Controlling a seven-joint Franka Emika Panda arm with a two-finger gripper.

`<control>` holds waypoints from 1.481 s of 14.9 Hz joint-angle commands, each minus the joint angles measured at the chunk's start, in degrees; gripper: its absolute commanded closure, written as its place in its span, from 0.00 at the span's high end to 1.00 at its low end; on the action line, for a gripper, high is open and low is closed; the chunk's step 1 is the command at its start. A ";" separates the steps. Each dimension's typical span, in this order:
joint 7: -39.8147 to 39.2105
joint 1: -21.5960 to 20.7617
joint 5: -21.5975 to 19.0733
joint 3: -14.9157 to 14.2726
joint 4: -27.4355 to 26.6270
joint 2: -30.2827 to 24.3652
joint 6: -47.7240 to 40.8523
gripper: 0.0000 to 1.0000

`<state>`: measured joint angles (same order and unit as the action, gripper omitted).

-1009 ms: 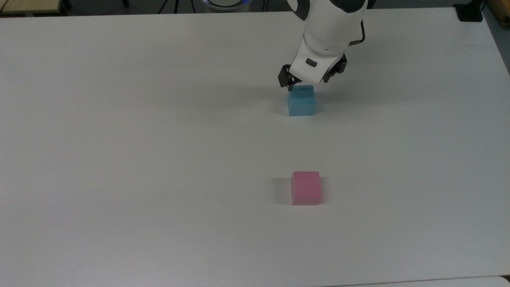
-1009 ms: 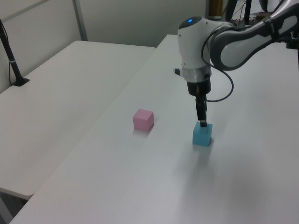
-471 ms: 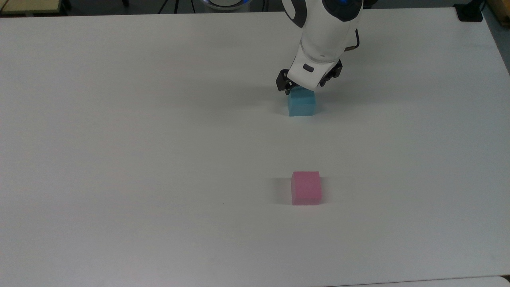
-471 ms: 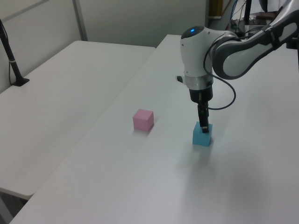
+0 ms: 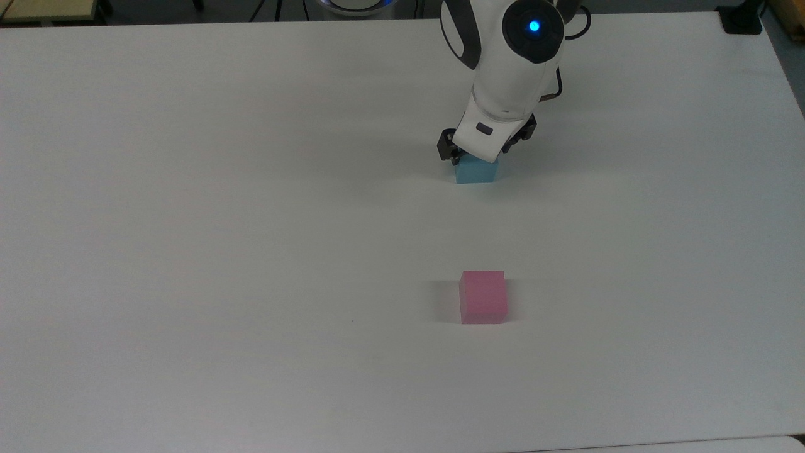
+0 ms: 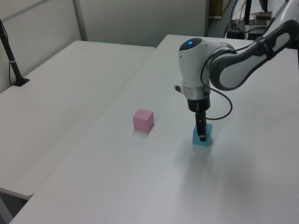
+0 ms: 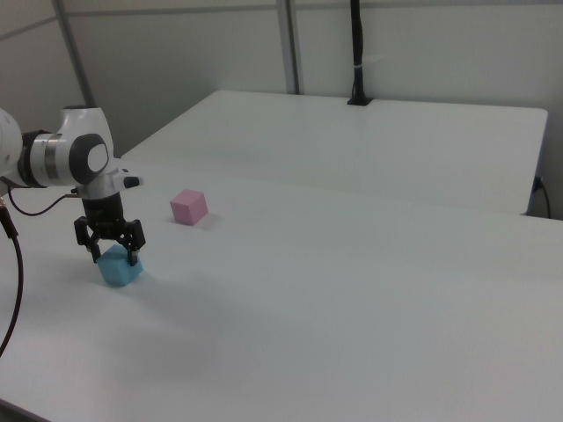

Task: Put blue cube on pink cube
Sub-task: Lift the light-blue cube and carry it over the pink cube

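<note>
My tool (image 7: 113, 253) straddles the blue cube (image 5: 477, 171), spread wide, not clenched.
In the right view, 2 fingers (image 7: 134, 250) hang on either side of the cube's top, a gap showing at each side. Blue cube sits flat on the white surface (image 5: 251, 220). Pink cube (image 5: 483, 297) rests well apart from it, lower in the top view, toward the left view's left (image 6: 143, 119). Tool points straight down in the left view (image 6: 202, 133).
</note>
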<state>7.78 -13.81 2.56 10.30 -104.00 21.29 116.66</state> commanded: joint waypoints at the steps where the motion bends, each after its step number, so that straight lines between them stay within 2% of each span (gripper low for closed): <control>1: 1.10 -0.95 1.31 -0.37 -1.02 -0.02 1.55 0.71; 3: 0.74 -1.40 1.31 -0.37 -1.03 -0.11 1.29 0.64; 7: 0.66 -1.40 1.22 -0.37 -0.94 -0.98 -0.72 0.64; 9: 0.57 -1.22 1.05 -0.37 -0.50 -3.08 -3.44 0.64; 12: 1.36 -0.87 0.35 -0.28 1.69 -7.12 -7.74 0.64; 15: 2.06 -0.34 -1.06 -0.28 5.65 -9.42 -16.01 0.65; 18: 2.59 -0.34 -0.97 -0.28 6.53 -9.69 -15.59 0.65; 19: 2.59 -0.25 -0.97 -0.28 8.27 -8.99 -15.24 0.66; 22: 2.50 0.54 -0.27 -0.81 18.19 -3.46 -15.23 0.67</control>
<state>9.52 -13.57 2.37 10.19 -93.77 12.99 101.82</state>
